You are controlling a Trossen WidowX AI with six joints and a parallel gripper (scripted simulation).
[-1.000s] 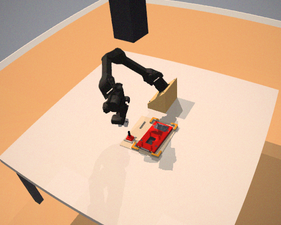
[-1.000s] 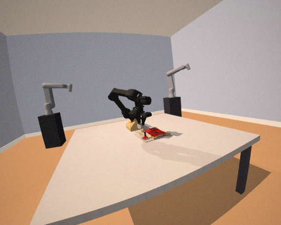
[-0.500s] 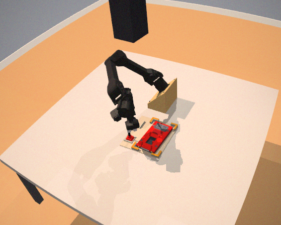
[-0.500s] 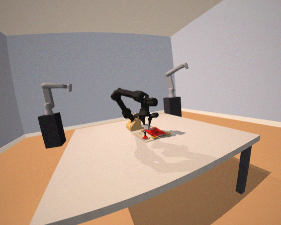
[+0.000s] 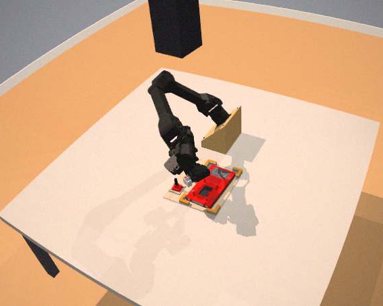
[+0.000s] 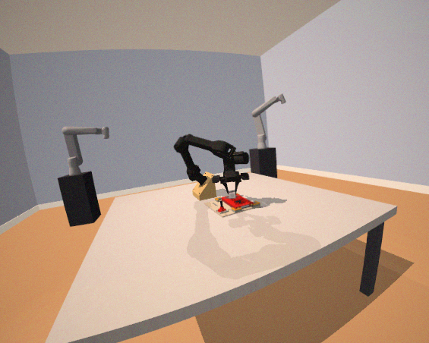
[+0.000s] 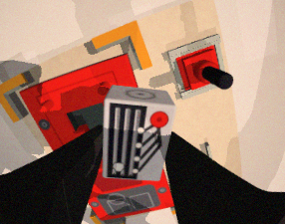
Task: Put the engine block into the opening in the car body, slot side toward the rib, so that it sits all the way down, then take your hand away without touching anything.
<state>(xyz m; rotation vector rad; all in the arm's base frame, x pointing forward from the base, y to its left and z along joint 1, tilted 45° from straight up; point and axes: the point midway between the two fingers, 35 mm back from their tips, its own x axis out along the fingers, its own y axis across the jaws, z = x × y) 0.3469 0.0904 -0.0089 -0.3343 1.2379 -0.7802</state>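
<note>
The gripper (image 5: 189,179) (image 6: 231,193) (image 7: 135,135) clamps the engine block (image 5: 187,181) (image 6: 232,196) (image 7: 139,135), whose striped face points toward the wrist camera, long axis running along its stripes.

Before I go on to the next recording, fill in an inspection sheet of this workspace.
Surface: pale table, shadows across it.
Job's things: engine block held up, not seated; red car body between orange corner brackets, its dark opening unfilled.
Clutter: red piece with black knob on the beige board, beside the car body.
Gripper: the gripper is closed on the engine block.
Cables: nothing seen.
Surroundings: two grey arms on black pedestals, beyond the table; plain walls, orange floor.
</note>
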